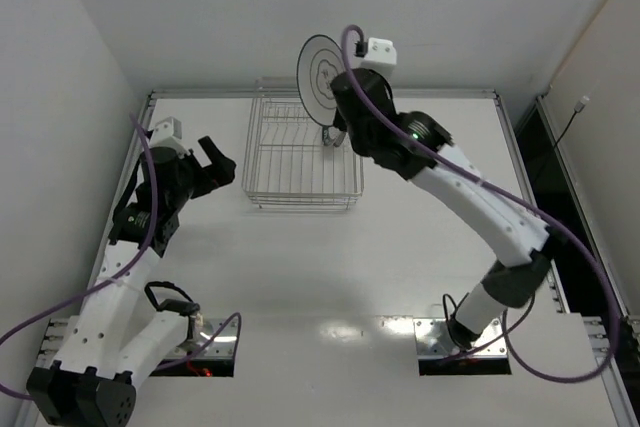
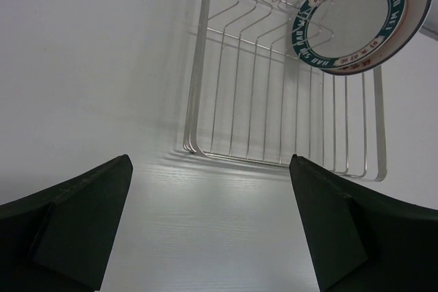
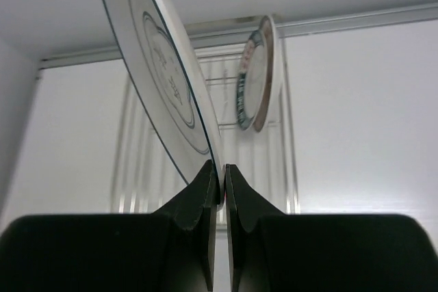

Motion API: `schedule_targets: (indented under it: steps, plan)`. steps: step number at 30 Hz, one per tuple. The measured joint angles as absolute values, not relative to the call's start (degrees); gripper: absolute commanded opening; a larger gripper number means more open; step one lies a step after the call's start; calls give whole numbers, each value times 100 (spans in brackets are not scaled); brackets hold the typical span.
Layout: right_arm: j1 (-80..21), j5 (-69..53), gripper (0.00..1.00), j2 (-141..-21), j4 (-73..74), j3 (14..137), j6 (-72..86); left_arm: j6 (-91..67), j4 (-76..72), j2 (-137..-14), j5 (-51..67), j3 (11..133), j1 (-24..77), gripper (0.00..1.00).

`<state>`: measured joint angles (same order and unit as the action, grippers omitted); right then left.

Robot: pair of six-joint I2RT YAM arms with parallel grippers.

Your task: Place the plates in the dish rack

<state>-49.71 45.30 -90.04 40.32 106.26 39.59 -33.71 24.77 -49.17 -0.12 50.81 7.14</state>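
Note:
The wire dish rack (image 1: 300, 155) sits at the back middle of the table. My right gripper (image 3: 218, 167) is shut on the lower rim of a white plate with thin dark rings (image 3: 161, 66). It holds that plate (image 1: 320, 69) on edge above the rack's far side. A second plate with a teal lettered rim (image 2: 359, 22) stands upright in the rack's far right corner (image 3: 253, 80); the right arm mostly hides it in the top view. My left gripper (image 1: 222, 162) hangs open and empty left of the rack, with bare table between its fingers (image 2: 89, 196).
The rack's near edge (image 2: 274, 162) lies just ahead of the left fingers. Walls close in the table at the back and left. A raised metal rim (image 1: 515, 147) runs along the right side. The right arm (image 1: 470, 197) reaches diagonally across the table's right half.

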Motion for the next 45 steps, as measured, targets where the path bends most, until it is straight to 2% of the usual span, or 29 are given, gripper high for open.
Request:
schedule_targets:
  steps: [8,12,26,45]
  plan:
    - [-3704,3887,0,-11662,4036,13137,2998,-2974,2268,-4486,-1024,4504,1288,99]
    - [-3380,3854,0,-12372,3924,13509,2707,-2821,2226,-4272,-1356,4185,1476,99]
    - [-3275,4084,0,-13566,3861,13509,2554,-2696,2060,-4270,-1719,4062,1610,99]
    - [-3428,4316,0,-13677,3706,13491,2943,-2696,2045,-4305,-1846,4062,1651,99]
